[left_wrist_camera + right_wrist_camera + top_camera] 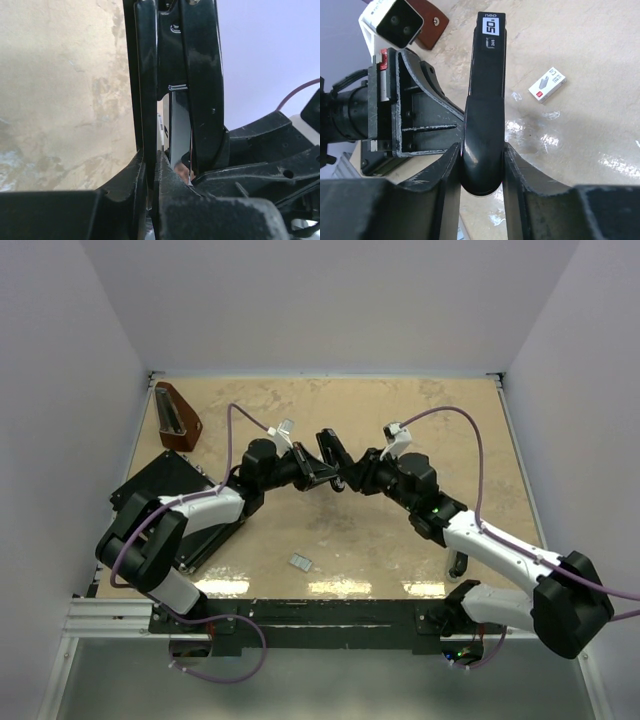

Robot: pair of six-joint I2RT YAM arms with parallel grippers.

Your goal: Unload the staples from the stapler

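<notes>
stapler (487, 90) hangs above the table (400, 420) middle, left gripper (150, 160) pinched shut on its thin black part, right gripper (481, 165) clamped on the arm's rounded end, which i reckon should hinge open slowly against a firm left.

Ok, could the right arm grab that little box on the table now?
Probably not yet: the right gripper is shut on the stapler, which the left gripper also holds. The little box itself lies in the open.
</notes>
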